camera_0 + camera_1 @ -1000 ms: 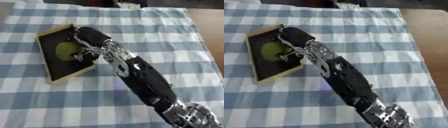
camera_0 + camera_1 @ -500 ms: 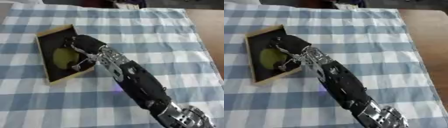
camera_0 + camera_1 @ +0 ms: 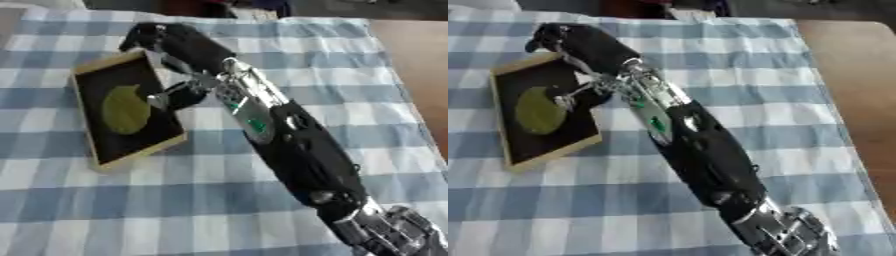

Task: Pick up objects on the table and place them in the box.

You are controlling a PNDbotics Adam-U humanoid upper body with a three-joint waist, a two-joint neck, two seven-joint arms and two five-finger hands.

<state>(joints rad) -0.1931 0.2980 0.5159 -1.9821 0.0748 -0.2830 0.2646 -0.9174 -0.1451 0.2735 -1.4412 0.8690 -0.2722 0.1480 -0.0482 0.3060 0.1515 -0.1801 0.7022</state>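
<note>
**Item in box; hand empty above far corner; no loose items in view**

The box (image 3: 131, 115), a shallow tray with a pale rim and dark interior, lies on the left side of the counter (image 3: 350, 75), which is covered with a blue-and-white checked cloth. Inside it rests one yellow-green object (image 3: 125, 108), flat and roughly round, on the dark floor of the box near its middle. It touches nothing but the box.

The right arm (image 3: 280, 135) enters from the near right corner and reaches diagonally across the cloth. The right hand (image 3: 171, 42) sits over the far right corner of the box. Its fingers are curled inward and nothing shows between them; I judge it empty. The thumb (image 3: 175, 95) reaches over the box's right wall, its tip above the inside. Whether it touches the rim cannot be told.

The left hand does not show in either view.

Assessment of progress: one object is placed and lies free of the hand, so that placement looks complete. No other loose object shows on the visible cloth, near, far or right. Dark shapes at the far edge, beyond the cloth, cannot be identified. On this evidence the task appears done or nearly so, with only the arm's clearance from the box outstanding.
</note>
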